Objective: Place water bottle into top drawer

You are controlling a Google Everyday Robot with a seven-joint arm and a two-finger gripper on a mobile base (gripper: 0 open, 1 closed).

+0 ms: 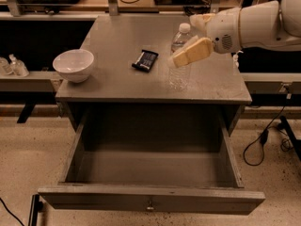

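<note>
The water bottle (pixel 179 74) stands upright on the cabinet top (pixel 117 41), right of centre, with its white cap (pixel 185 28) showing. My gripper (pixel 183 40) comes in from the right at the bottle's upper body. It is open: one cream finger (pixel 192 52) crosses in front of the bottle, and the other finger (pixel 200 19) sits just right of the cap. The bottle still rests on the top. The top drawer (pixel 150 197) is pulled fully out below, and its inside is bare.
A white bowl (pixel 74 65) sits at the top's left front edge. A dark snack packet (pixel 145 60) lies near the middle. Small clear bottles (pixel 14 66) stand on a low ledge at far left. Cables (pixel 263 142) trail on the floor at right.
</note>
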